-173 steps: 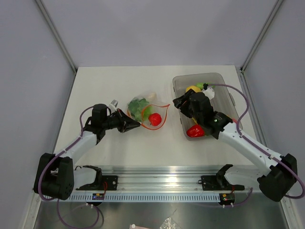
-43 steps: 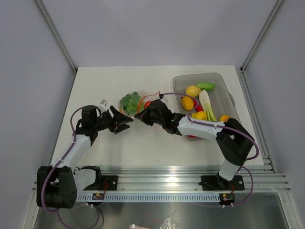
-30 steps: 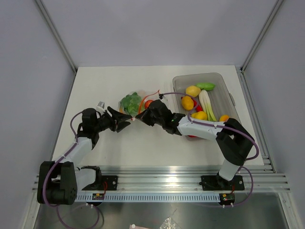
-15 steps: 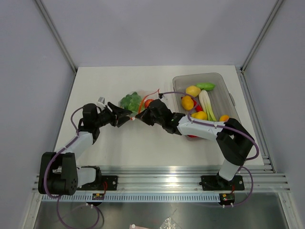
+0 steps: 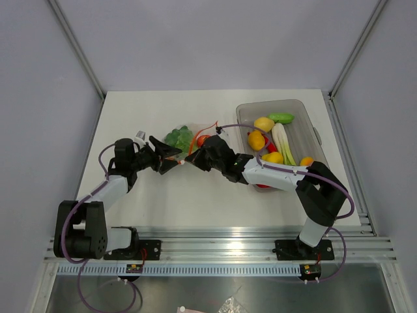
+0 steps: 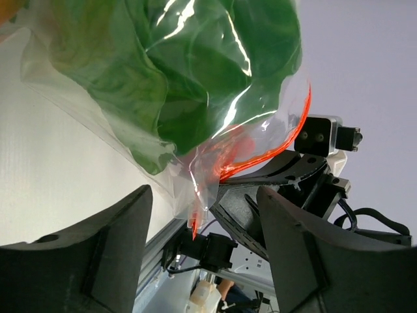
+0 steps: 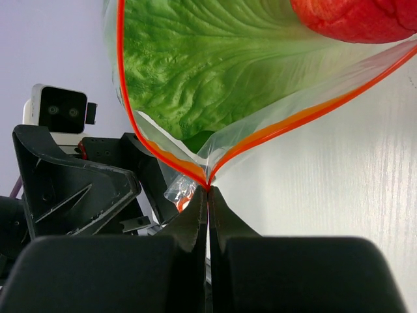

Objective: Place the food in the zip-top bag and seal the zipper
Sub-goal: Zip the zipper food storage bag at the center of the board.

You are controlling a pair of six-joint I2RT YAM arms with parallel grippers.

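One zip-top bag: right end effector pinches its zipper, left end effector wide; tub nearby.

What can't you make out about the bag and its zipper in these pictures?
Top view: whether the left gripper touches the zip-top bag beside the right gripper is too small to judge.
Right wrist view: the zipper runs off the top and right edges, so its far end is unseen.
Left wrist view: the top edge crops the bag, and a red smear behind creased plastic is unidentifiable.
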